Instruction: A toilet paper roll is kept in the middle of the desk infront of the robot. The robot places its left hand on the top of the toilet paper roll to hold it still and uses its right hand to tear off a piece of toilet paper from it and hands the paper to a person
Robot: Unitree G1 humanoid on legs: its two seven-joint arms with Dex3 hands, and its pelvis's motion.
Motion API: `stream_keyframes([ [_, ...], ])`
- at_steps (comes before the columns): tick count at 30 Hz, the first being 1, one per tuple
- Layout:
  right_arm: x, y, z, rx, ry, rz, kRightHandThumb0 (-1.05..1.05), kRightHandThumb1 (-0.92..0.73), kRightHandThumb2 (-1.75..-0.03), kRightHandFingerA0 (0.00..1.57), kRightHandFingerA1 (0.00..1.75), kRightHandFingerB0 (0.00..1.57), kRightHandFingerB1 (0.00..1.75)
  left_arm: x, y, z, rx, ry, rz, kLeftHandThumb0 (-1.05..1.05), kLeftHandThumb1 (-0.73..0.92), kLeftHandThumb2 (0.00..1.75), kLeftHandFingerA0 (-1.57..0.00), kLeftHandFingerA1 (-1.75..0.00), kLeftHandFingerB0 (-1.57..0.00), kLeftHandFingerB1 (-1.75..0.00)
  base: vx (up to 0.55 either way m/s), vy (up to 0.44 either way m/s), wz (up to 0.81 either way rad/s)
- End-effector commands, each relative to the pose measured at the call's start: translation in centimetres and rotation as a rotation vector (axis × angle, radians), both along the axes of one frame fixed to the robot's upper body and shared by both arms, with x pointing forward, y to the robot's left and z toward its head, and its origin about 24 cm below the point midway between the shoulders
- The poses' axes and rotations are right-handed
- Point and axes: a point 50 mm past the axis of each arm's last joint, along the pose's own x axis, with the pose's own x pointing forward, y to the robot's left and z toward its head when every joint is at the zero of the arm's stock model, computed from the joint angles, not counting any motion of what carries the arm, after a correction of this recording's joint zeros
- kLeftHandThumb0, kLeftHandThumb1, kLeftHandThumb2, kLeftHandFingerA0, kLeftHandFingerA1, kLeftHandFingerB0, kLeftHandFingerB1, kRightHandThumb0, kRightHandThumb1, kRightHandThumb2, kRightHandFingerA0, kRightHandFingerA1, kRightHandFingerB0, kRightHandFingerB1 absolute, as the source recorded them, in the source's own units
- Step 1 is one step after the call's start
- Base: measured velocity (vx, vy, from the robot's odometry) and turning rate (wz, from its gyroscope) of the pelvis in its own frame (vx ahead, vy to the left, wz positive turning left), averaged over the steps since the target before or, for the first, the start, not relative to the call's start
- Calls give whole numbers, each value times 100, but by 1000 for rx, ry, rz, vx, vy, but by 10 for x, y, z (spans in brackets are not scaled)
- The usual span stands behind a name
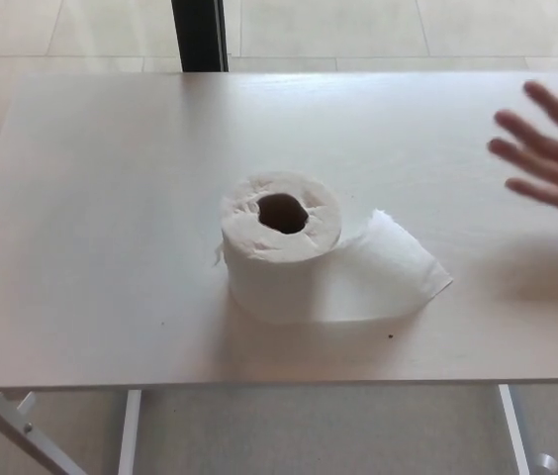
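White, soft toilet paper roll [281,247] stands on end in the middle of the pale wooden surface [91,198], its long axis upright and the brown cardboard core opening facing up. From its base a loose tail of paper [388,277] lies flat on the surface, pointing toward the robot's right. Neither robot hand shows, so the state of their fingers cannot be told. A person's hand [551,153], fingers spread, hovers at the right edge, well apart from the roll. Probably nothing has begun: the left hand must first come down on the roll's top.
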Motion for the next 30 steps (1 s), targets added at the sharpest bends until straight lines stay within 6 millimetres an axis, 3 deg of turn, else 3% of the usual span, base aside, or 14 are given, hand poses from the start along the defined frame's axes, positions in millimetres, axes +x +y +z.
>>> stream_keyframes([
  [1,67,147,56,-160,-74,575,-52,-58,-57,47,48,30,32,37,-149,159,603,-247,-432,-42,75,62,-44,-59,-35,-47,0,0,0],
  [3,69,157,51,-170,-45,607,-54,-58,-58,50,49,31,32,39,-160,158,633,-237,-451,-44,75,61,-47,-58,-36,-45,0,0,0],
  [4,75,170,40,-189,-5,652,-56,-57,-57,49,55,33,34,43,-181,157,685,-234,-511,-48,56,90,-59,-71,-35,-58,0,0,0],
  [5,77,176,35,-198,13,672,-56,-57,-57,49,55,33,34,44,-190,156,707,-233,-536,-48,56,90,-59,-71,-35,-58,0,0,0],
  [6,81,181,27,-193,45,688,-59,-57,-58,49,53,34,33,45,-202,154,750,-237,-571,-42,72,61,-61,-65,-43,-51,0,0,0],
  [7,83,186,21,-198,69,696,-68,-48,-83,48,62,31,45,47,-211,152,757,-231,-597,-41,71,61,-57,-60,-43,-49,0,0,0],
  [12,91,200,2,-220,119,733,-57,-47,-84,48,66,29,48,54,-236,141,827,-201,-656,-41,69,60,-58,-57,-43,-49,0,0,0],
  [20,101,219,-8,-245,170,750,-51,-48,-84,49,64,30,49,63,-259,124,936,-135,-687,-47,69,60,-57,-61,-45,-47,0,0,0],
  [21,104,223,-10,-257,191,751,-52,-48,-84,49,64,31,49,64,-264,120,963,-140,-700,-47,69,60,-69,-93,-52,-52,0,0,0],
  [24,106,227,-13,-269,206,758,-51,-47,-83,50,65,31,50,64,-271,116,1021,-140,-711,-48,70,61,-73,-92,-56,-53,0,0,0],
  [25,107,230,-15,-268,218,764,-50,-47,-83,51,65,33,50,64,-275,114,1059,-109,-718,-50,73,61,-62,-84,-52,-51,0,0,0],
  [26,108,233,-17,-280,232,772,-46,-60,-58,54,59,40,37,64,-281,112,1075,-114,-732,-49,72,62,-57,-70,-48,-50,0,0,0],
  [27,108,237,-21,-293,256,781,-50,-48,-83,51,65,33,50,62,-290,110,1153,-124,-743,-50,72,61,-50,-62,-46,-48,0,0,0],
  [30,109,241,-24,-330,271,791,-51,-48,-83,51,64,35,50,59,-297,107,1217,-133,-755,-50,72,62,-57,-63,-46,-47,0,0,0],
])
